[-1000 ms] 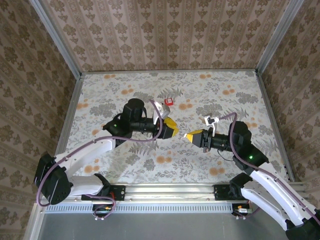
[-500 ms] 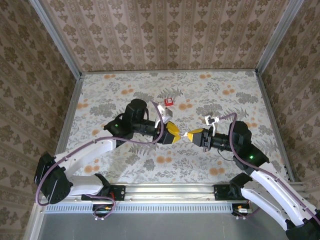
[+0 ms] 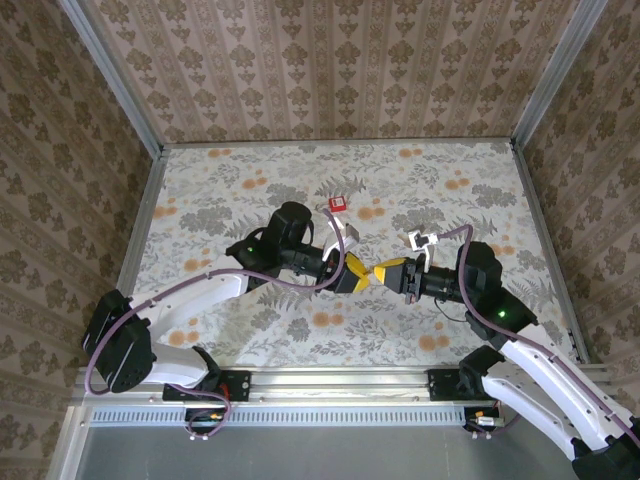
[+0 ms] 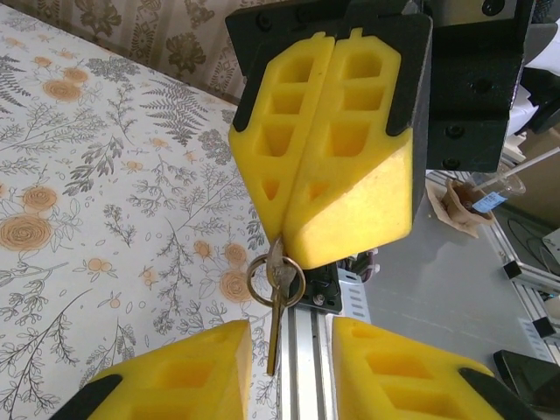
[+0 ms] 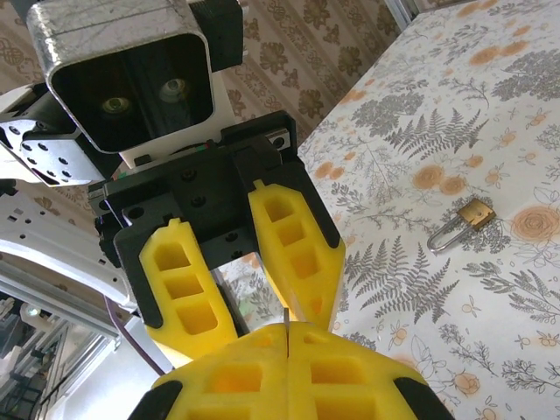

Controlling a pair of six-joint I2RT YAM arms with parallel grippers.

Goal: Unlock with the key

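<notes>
Where the two arms meet above the middle of the table point(image 3: 450, 200), the left gripper point(image 3: 360, 274) and the right gripper point(image 3: 383, 272) stand tip to tip, both held clear of the surface. The right gripper is clenched: in the left wrist view its yellow fingers point(image 4: 350, 166) are pressed flat together with no gap, and they pinch a key's head point(image 4: 254, 282) at their tips. The key point(image 4: 275, 324) hangs from those tips with its ring, blade downward, slightly tilted. The left gripper is released: its two yellow fingers are spread apart, one on each side of the hanging key. The blade lies closer to the finger on the left of that view; contact between them cannot be confirmed. In the right wrist view the same arrangement is seen from the opposite side, with a thin edge of metal showing just above the seam of the closed right fingers and the spread left fingers standing directly beyond it. The padlock point(image 5: 475, 213) lies flat on the flowered table, brass body and silver shackle both visible, well apart from both grippers and touched by neither. Whether its shackle is latched cannot be told at this size. A small red item point(image 3: 337, 203) sits on the table beyond the left gripper, toward the back wall, apart from the arms.
</notes>
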